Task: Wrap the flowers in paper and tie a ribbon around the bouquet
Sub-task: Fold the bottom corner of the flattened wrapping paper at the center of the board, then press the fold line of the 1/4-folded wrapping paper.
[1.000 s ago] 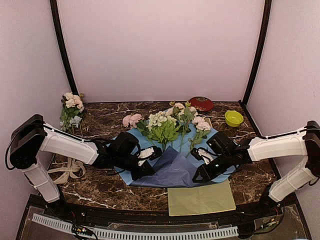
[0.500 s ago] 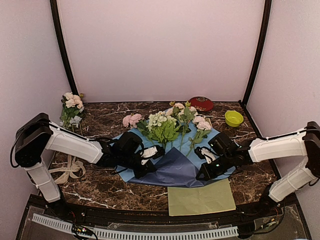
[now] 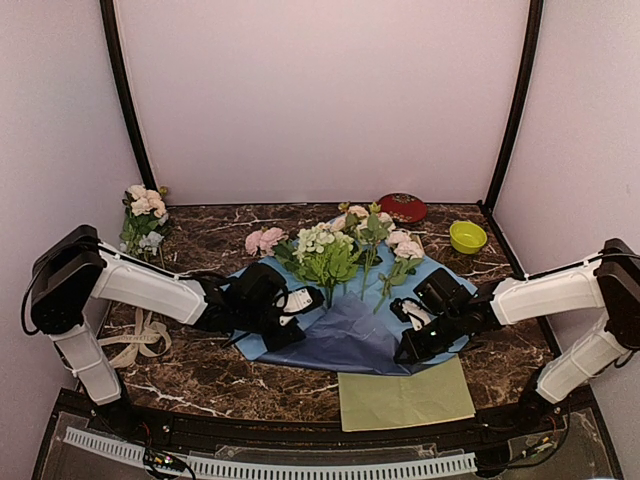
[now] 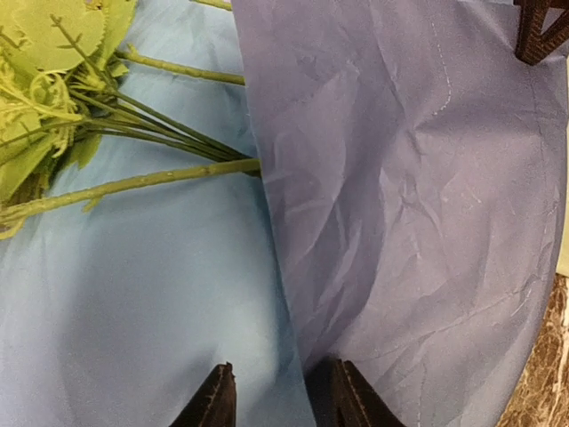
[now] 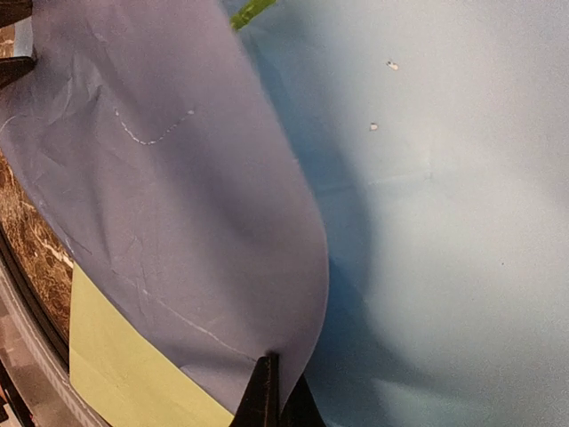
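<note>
The right gripper [image 5: 277, 396] has its jaws pressed together, pinching the paper [image 5: 178, 196] on the curled edge of the folded-over dark flap. Its wrist view shows the two black tips meeting there at 6 o'clock, a detail the arm hides from above. The left gripper [image 4: 280, 405] stands spread, one tip on either side of the flap's edge, with nothing clamped between them. Only its own wrist view shows that gap.

The paper is thin, matte and finely creased, navy-violet on the turned-up face and pale sky blue on the face lying open. From above it lies mid-table, with the dark flap folded up from its 6 o'clock corner.

The flowers [image 3: 325, 250] lie on the pale face with their heads fanned toward 12 o'clock: pink and cream roses, a green-white cluster and toothed leaves. The left wrist view adds what the top view cannot show: slim green stems running in from 9 o'clock and slipping under the flap's edge.

Only the top view shows the surroundings. The table [image 3: 200, 370] is dark marble with white veins. A flat yellow-green sheet [image 3: 405, 395] lies at 6 o'clock, just beside the paper. The ribbon [image 3: 130, 345], a cream satin band, lies in loose loops at 9 o'clock. A spare bunch [image 3: 143, 215] stands at 10, a red dish [image 3: 402, 207] at 1 and a green bowl [image 3: 467, 237] at 2.
</note>
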